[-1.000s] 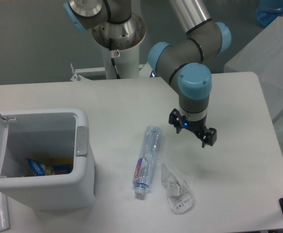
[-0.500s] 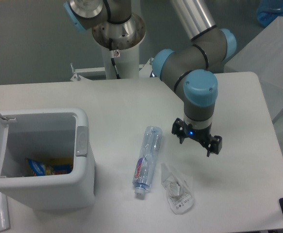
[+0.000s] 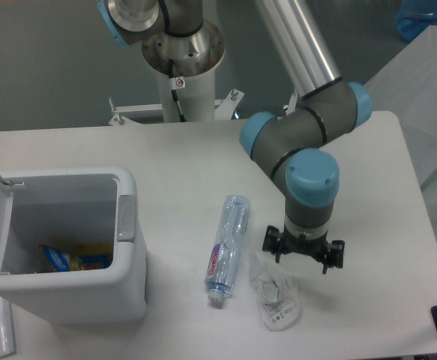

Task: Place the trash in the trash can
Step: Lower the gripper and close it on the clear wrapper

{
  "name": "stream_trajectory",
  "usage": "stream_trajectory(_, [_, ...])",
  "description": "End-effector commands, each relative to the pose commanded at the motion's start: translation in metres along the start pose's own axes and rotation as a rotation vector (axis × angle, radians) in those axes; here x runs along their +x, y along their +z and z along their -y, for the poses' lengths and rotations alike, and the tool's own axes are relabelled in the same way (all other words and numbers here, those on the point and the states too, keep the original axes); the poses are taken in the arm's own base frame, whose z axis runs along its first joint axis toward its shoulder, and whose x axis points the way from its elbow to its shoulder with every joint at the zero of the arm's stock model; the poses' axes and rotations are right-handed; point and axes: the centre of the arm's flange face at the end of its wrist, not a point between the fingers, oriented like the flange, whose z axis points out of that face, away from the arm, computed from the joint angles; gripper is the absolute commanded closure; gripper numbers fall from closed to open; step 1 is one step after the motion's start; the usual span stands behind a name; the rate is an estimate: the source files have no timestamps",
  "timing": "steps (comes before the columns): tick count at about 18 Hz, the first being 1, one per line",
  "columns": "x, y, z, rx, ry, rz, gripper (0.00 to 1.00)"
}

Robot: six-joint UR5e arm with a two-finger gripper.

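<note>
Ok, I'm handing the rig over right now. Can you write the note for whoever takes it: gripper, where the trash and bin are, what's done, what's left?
Gripper: open, holding nothing, above the table near the top edge of the wrapper.
Crumpled wrapper: on the table, front centre, not grasped.
Crushed bottle: lying on the table left of the wrapper, between it and the bin, cap end toward the front.
Trash can: front left, lid open; some colourful packaging already lies inside.
Done: neither of these two pieces is binned.
Left: pick up the wrapper and drop it in, then likely the bottle.
</note>
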Motion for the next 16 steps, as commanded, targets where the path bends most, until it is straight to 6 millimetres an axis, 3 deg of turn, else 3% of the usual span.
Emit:
stream_trajectory(2, [0.009,0.0,0.005,0.002,-0.047,-0.005,0.0])
stream_trajectory(6, [0.02,0.03,0.015,-0.024,-0.101,-0.026,0.0])
stream_trajectory(12, [0.016,0.044,0.019,-0.024,-0.121,-0.023,0.0])
stream_trajectory(13, [0.014,0.047,0.021,-0.016,-0.12,-0.004,0.06])
stream_trajectory(14, [0.012,0.049,0.02,-0.022,-0.12,0.024,0.23])
stream_trajectory(16, [0.012,0.05,0.019,-0.073,-0.103,0.089,0.65])
